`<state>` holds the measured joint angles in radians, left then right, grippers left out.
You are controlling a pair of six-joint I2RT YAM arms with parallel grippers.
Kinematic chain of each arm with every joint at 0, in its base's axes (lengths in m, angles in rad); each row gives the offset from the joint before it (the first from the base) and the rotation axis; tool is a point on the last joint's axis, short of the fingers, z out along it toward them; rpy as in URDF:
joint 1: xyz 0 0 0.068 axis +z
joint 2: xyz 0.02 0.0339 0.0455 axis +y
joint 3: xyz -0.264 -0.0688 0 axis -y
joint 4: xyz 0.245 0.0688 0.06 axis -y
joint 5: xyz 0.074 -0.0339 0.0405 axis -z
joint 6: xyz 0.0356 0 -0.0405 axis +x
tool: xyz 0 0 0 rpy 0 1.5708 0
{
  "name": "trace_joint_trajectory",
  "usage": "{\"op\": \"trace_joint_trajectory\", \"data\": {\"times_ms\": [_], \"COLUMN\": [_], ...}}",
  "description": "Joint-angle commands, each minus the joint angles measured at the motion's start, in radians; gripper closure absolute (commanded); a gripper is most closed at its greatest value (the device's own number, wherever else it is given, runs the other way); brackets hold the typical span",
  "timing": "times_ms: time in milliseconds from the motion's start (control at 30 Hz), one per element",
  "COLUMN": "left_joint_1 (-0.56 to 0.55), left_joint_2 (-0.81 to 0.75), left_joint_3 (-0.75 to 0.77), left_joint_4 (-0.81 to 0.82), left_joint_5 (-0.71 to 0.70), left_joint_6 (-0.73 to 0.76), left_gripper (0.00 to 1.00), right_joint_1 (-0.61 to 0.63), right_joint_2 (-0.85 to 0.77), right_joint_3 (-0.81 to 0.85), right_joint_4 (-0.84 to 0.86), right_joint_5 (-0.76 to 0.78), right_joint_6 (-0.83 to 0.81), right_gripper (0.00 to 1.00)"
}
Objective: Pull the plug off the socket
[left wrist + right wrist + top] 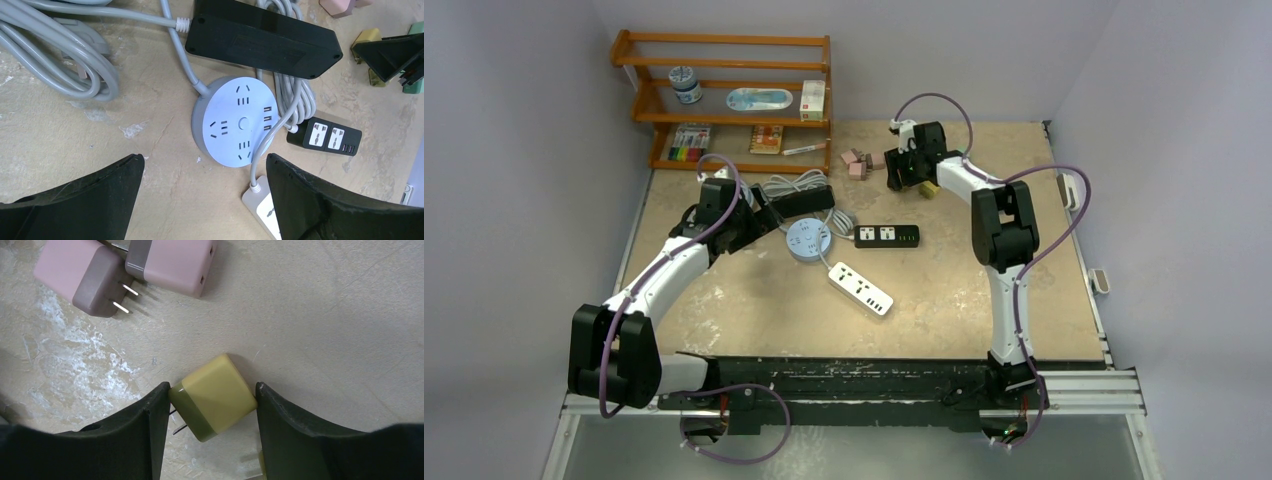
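A yellow plug (pixel 217 395) with an olive band and bare prongs sits cornerwise between my right gripper's fingertips, touching both, at the table's surface. My right gripper (pixel 212 390) is shut on it at the far side of the table (pixel 911 175); the plug is hidden in the top view (pixel 930 190). My left gripper (pixel 205 160) is open and empty, hovering just near of a round blue socket (pixel 240 122), and it shows in the top view (pixel 769 212). The round socket's holes hold nothing.
A long black power strip (pixel 262 37), a small black strip (pixel 327 137) and a white strip (pixel 861 288) lie around the round socket, with coiled grey cables (pixel 60 55). Three pink plugs (pixel 125 270) lie to the left of the yellow one. A wooden shelf (pixel 724 100) stands at the back left.
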<state>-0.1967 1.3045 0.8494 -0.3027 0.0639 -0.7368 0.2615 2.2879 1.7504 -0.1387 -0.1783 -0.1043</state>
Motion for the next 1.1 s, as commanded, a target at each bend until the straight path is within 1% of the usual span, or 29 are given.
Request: {"op": "trace_joint_trajectory", "data": {"times_ms": [0, 300, 400, 500, 633, 667, 733, 767, 900, 1000, 1067], "left_joint_1": [0.009, 0.008, 0.009, 0.009, 0.009, 0.008, 0.009, 0.008, 0.009, 0.008, 0.008], "left_joint_2": [-0.026, -0.024, -0.024, -0.025, -0.026, -0.027, -0.030, -0.030, -0.035, -0.054, -0.056], "left_joint_3": [0.039, 0.035, 0.034, 0.035, 0.036, 0.038, 0.041, 0.044, 0.075, 0.117, 0.170], "left_joint_4": [0.017, 0.014, 0.017, 0.018, 0.021, 0.023, 0.033, 0.038, 0.053, 0.060, 0.019], "left_joint_5": [0.005, 0.009, 0.012, 0.016, 0.019, 0.020, 0.018, 0.016, 0.004, -0.065, -0.156], "left_joint_6": [0.016, 0.017, 0.016, 0.016, 0.017, 0.017, 0.017, 0.019, 0.037, 0.047, 0.068], "left_gripper": [0.08, 0.08, 0.07, 0.07, 0.07, 0.07, 0.07, 0.07, 0.07, 0.07, 0.06], "right_joint_1": [-0.007, -0.048, -0.059, -0.062, -0.062, -0.064, -0.069, -0.072, -0.087, -0.105, -0.125], "right_joint_2": [-0.053, -0.094, -0.108, -0.121, -0.159, -0.170, -0.197, -0.212, -0.316, -0.403, -0.478], "right_joint_3": [0.011, -0.068, -0.093, -0.105, -0.131, -0.140, -0.150, -0.158, -0.221, -0.289, -0.356], "right_joint_4": [0.012, 0.051, 0.058, 0.058, 0.100, 0.122, 0.164, 0.189, 0.338, 0.469, 0.557], "right_joint_5": [0.019, 0.028, 0.028, 0.014, -0.024, -0.032, -0.053, -0.063, -0.063, -0.032, -0.027], "right_joint_6": [-0.004, 0.025, 0.032, 0.032, 0.038, 0.044, 0.057, 0.065, 0.101, 0.137, 0.172], "right_gripper": [0.51, 0.53, 0.52, 0.45, 0.27, 0.21, 0.03, 0.01, 0.01, 0.01, 0.01]}}
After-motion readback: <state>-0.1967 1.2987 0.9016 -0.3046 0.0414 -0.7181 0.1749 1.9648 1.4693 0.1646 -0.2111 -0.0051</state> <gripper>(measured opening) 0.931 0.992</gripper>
